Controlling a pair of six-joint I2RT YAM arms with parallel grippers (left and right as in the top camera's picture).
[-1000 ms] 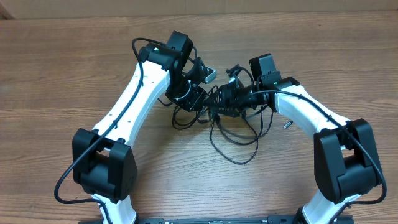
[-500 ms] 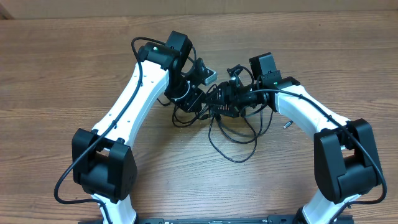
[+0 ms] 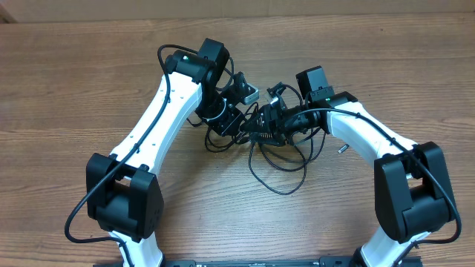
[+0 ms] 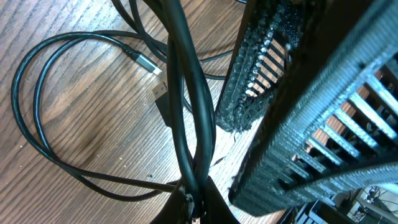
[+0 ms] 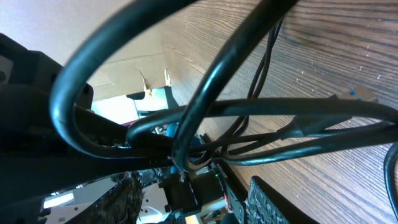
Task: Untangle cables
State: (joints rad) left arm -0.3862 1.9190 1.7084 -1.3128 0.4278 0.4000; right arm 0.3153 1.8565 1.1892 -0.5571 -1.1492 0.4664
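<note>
The cables (image 3: 278, 165) are thin black cords tangled between both arms at mid-table, with one loop trailing toward the front. My left gripper (image 3: 231, 119) is shut on two strands. In the left wrist view these strands (image 4: 186, 112) rise straight out of the left gripper (image 4: 194, 202). Two silver-tipped plugs (image 4: 149, 65) lie on the wood beside a wide loop. My right gripper (image 3: 261, 122) sits just right of the left one, open. In the right wrist view its fingers (image 5: 280, 202) stand apart, and cable strands (image 5: 205, 99) cross close in front of them.
A small silver plug end (image 3: 342, 147) lies alone on the wooden table (image 3: 89, 96), right of the tangle. The right gripper's ribbed fingers (image 4: 255, 81) fill the right side of the left wrist view, very near the held strands.
The right gripper has edged toward the front, and its jaws have widened a little. The tangle has barely shifted.
</note>
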